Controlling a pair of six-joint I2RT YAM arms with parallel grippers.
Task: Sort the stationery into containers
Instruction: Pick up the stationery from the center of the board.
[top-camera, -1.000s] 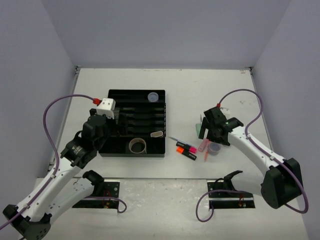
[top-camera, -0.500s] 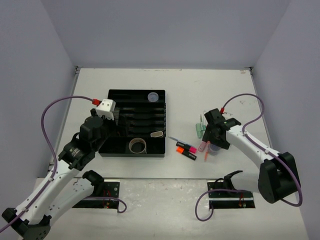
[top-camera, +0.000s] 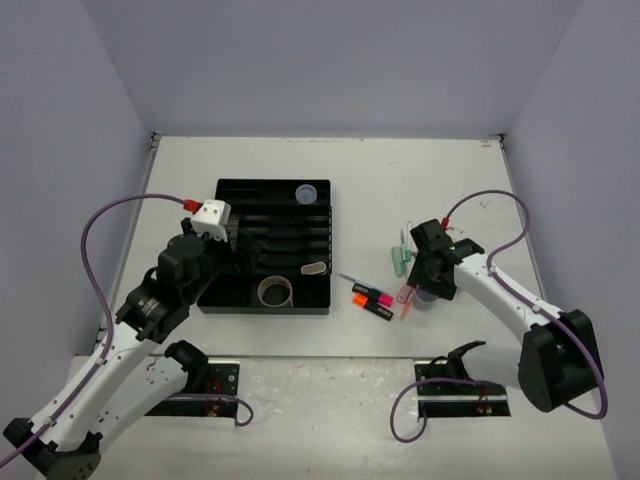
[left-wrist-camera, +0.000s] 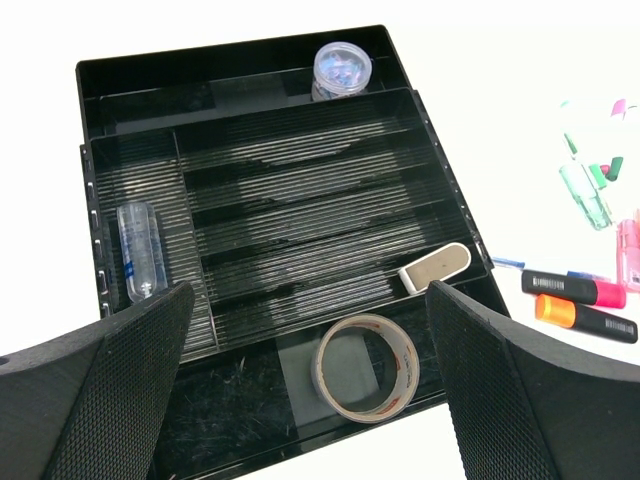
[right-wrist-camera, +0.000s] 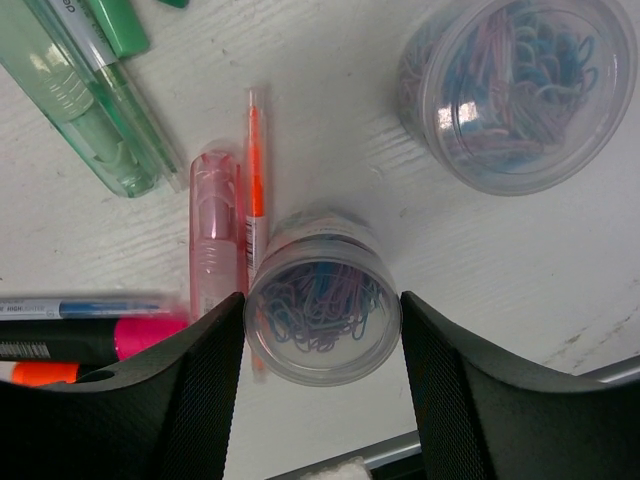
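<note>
My right gripper (right-wrist-camera: 322, 335) is shut on a clear round tub of paper clips (right-wrist-camera: 322, 300) standing on the table; both fingers touch its sides. In the top view this gripper (top-camera: 425, 285) partly covers the tub. A second clear tub (right-wrist-camera: 515, 90) stands just beyond. My left gripper (left-wrist-camera: 310, 400) is open and empty above the left side of the black organiser tray (left-wrist-camera: 230, 60). The tray holds a grey tape roll (left-wrist-camera: 405, 355), a blue-capped tube (left-wrist-camera: 140, 250), a clear tub (left-wrist-camera: 341, 70) and a small white block (left-wrist-camera: 435, 268).
Loose on the table beside the held tub lie a pale pink highlighter (right-wrist-camera: 215, 235), a thin orange pen (right-wrist-camera: 255, 170), a green highlighter (right-wrist-camera: 90, 110) and a blue pen (right-wrist-camera: 80, 306). Orange (top-camera: 375, 309) and pink (top-camera: 370, 293) highlighters lie between tray (top-camera: 240, 306) and right gripper.
My right gripper has moved down and toward the near edge, over the clear tub, and its fingers now close on it. The left arm has barely moved.
</note>
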